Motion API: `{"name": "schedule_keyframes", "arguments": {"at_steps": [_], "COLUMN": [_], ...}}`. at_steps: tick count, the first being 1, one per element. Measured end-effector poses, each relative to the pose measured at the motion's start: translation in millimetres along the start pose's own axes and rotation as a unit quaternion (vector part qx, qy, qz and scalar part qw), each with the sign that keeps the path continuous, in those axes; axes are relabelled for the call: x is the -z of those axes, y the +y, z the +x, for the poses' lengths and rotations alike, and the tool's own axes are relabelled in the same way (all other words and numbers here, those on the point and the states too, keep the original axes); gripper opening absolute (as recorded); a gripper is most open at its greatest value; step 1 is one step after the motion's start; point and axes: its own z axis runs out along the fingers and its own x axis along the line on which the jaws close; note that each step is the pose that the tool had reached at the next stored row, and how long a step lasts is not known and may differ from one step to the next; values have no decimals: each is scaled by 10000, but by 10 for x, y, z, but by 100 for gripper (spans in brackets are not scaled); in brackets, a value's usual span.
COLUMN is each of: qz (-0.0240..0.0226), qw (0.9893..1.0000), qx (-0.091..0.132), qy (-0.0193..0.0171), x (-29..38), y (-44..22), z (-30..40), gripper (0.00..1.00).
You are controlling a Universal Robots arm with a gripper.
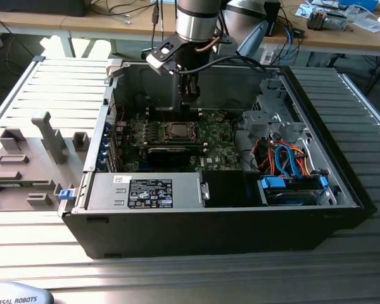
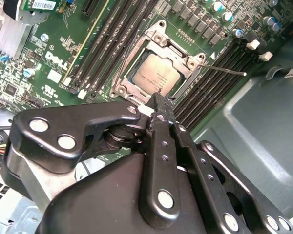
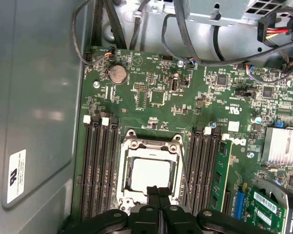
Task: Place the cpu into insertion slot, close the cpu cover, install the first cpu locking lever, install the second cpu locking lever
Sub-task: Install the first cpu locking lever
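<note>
Silver-grey square cpu (image 2: 157, 77) lies in the silvery-bordered insertion slot (image 2: 119, 91), under the closed metal-frame cpu cover (image 2: 184, 69). Your black gripper (image 2: 158, 100), fingers together and holding nothing, hovers just above. The locking-lever step, I judge, needs a careful push.

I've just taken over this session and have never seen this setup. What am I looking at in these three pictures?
The exterior view shows one robot arm reaching down into an open computer case lying on a metal table. Both wrist views come from cameras on the arm, looking past its black hand at the green circuit board. The cpu lies in place on the board, the silvery cpu cover framing it. The hand is shut, holding nothing, near the cpu.
</note>
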Motion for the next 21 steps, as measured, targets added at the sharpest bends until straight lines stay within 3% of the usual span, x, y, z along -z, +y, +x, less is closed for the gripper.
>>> {"name": "schedule_keyframes", "arguments": {"at_steps": [9, 21], "qz": [-14, -27], "qw": [9994, 9980], "qx": [344, 636], "qy": [-22, -41], "x": [0, 0], "y": [0, 0], "z": [0, 0], "gripper": [11, 11]}}
